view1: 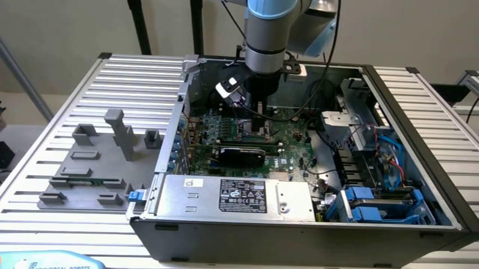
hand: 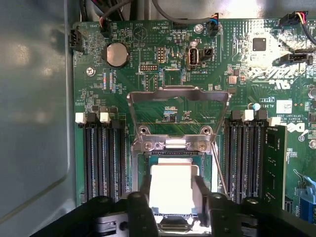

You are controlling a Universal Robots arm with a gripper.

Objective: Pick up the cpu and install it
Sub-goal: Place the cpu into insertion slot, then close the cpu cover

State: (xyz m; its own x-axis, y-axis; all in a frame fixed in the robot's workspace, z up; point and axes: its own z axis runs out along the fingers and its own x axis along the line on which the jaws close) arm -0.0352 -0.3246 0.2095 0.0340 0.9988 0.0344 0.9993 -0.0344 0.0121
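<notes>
Pale silver metal with a thin tan rim, the cpu [hand: 170,190] lies flat over the socket [hand: 170,144], whose metal frame stands raised, on the green motherboard [hand: 123,84] inside the open computer case [view1: 299,230]. We see the hand [hand: 172,197] partly closed, its two dark fingers [hand: 144,195] set against the cpu's opposite side edges. We judge it light, stiff and smooth but fragile underneath, so those bare edges are the place to hold, gently and level.
</notes>
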